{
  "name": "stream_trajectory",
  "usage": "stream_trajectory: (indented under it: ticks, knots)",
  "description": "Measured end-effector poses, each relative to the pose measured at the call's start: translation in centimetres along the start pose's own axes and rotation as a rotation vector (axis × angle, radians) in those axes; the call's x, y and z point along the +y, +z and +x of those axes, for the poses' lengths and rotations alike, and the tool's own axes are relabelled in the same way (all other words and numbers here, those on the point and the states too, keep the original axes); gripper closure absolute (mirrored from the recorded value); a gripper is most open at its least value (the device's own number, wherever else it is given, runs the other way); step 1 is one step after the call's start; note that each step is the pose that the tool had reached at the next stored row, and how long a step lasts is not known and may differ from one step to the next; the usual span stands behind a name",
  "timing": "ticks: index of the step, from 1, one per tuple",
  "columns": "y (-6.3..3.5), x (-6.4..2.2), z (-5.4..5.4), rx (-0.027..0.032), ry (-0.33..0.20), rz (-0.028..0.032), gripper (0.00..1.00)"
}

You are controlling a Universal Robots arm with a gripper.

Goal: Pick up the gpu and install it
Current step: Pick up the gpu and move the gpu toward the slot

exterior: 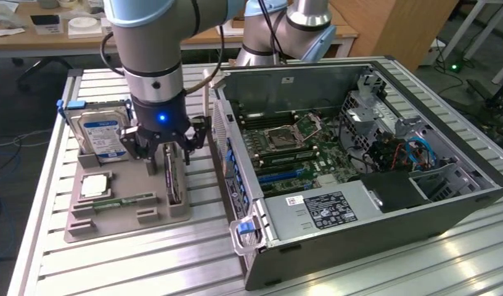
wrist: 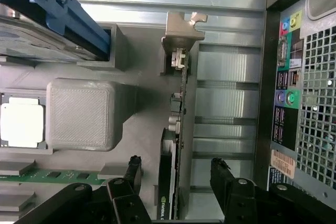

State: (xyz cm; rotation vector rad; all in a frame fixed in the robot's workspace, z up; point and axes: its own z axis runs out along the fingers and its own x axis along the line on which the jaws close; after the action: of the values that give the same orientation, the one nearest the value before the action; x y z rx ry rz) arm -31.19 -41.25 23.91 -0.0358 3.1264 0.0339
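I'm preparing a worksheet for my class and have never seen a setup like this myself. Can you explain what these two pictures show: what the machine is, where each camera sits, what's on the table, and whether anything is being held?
The machine is a robot arm with a two-fingered hand at its end. One picture comes from a camera standing off the arm. The other comes from a camera on the wrist, looking past the hand. On the metal table sit an open computer case and a grey tray of parts. The tray holds a hard drive, a processor chip, a memory stick and the gpu, a graphics card standing on its edge. The hand is open, with one finger on each side of the gpu and gaps showing. Nothing is held yet.
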Motion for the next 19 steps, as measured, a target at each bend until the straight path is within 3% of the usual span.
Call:
stream_trajectory:
  ticks: [11,19]
  knots:
    - [1.69,-0.23,0.1,-0.0004,0.019,0.0003,0.35]
    - [1.84,-0.23,0.2,-0.0005,0.029,0.0005,0.35]
